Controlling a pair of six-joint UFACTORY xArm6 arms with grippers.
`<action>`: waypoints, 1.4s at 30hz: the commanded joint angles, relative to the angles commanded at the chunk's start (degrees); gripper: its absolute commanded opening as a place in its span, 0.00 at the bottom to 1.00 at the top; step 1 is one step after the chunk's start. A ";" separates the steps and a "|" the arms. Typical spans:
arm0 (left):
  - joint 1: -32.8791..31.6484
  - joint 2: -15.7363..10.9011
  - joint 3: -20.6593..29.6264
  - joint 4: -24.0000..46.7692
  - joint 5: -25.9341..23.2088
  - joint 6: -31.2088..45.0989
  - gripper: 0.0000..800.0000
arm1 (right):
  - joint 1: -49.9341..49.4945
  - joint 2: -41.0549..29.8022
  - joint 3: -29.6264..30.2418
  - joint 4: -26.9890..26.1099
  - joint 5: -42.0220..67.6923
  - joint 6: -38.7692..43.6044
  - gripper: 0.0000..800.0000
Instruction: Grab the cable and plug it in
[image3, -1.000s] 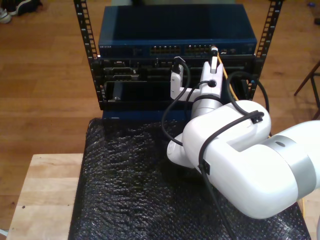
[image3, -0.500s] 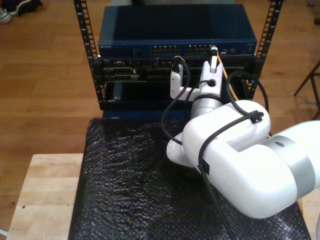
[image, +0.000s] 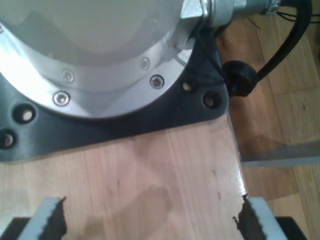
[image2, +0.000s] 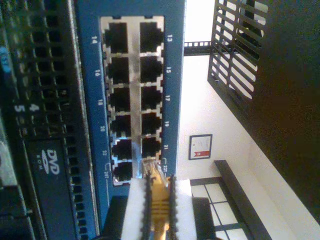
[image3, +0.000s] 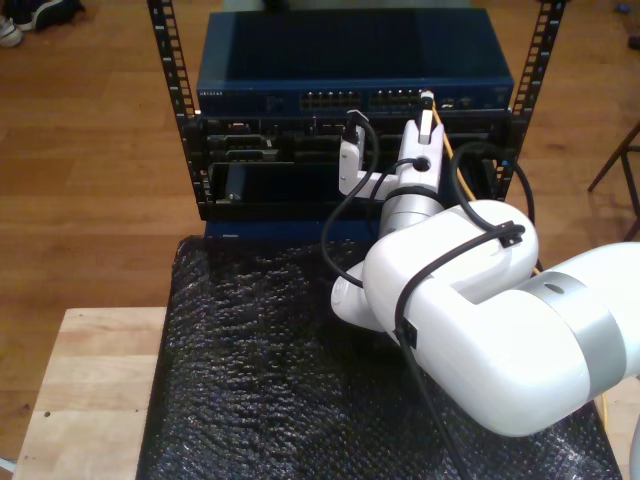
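At switch (image2: 90, 100), cable (image2: 157, 197) plug tip blurred

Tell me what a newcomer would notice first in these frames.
The big white arm fills the exterior view's lower right, reaching toward the blue network switch in the rack at the top. My second gripper holds the yellow cable with its plug right at the switch's port block. My first gripper hangs open over a wooden table.

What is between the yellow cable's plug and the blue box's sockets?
Nothing. In the second wrist view, the cable, pinched in my second hand, has its clear plug right at the blue switch's ports, apparently just entering.
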 joint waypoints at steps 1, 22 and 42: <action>-0.09 0.00 0.00 0.00 0.00 0.00 1.00 | 0.00 0.00 0.00 0.00 0.00 0.00 0.00; -0.09 0.00 0.00 0.00 0.00 0.00 1.00 | -0.70 0.53 -1.05 -0.09 0.88 0.09 0.00; -0.09 0.00 0.00 0.00 0.00 0.00 1.00 | 1.14 -6.59 8.18 -0.35 3.96 0.26 0.32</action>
